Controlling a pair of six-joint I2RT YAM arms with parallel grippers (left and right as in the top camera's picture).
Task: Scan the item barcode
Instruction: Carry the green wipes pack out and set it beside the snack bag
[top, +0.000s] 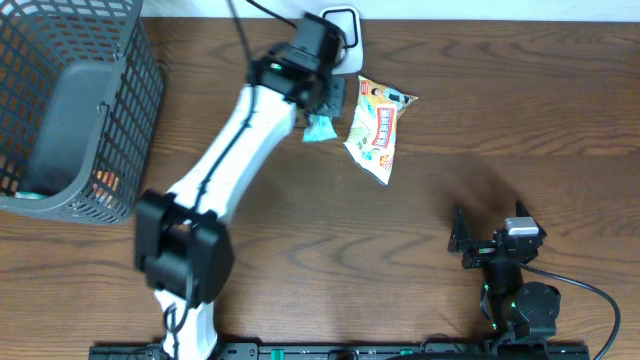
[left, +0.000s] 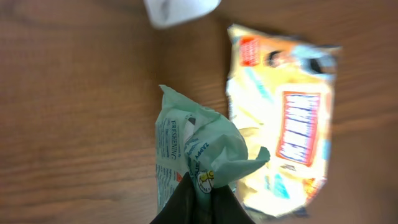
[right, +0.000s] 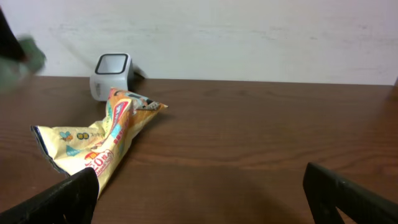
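Observation:
A crumpled green packet (top: 320, 128) hangs above the table with my left gripper (top: 321, 112) shut on its edge. In the left wrist view the dark fingers of that gripper (left: 202, 200) pinch the packet (left: 198, 144), whose printed side faces the camera. The white barcode scanner (top: 343, 26) stands at the back edge, just beyond the packet, and also shows as a scanner (left: 180, 9) top in the left wrist view and a scanner (right: 112, 73) in the right wrist view. My right gripper (top: 462, 245) rests low at the front right, open with nothing between its fingers (right: 68, 196).
A yellow snack bag (top: 375, 128) lies on the wood right of the packet, seen as a bag (left: 283, 118) in the left wrist view and a bag (right: 99, 144) in the right. A dark wire basket (top: 75, 110) holding a few items stands at the far left.

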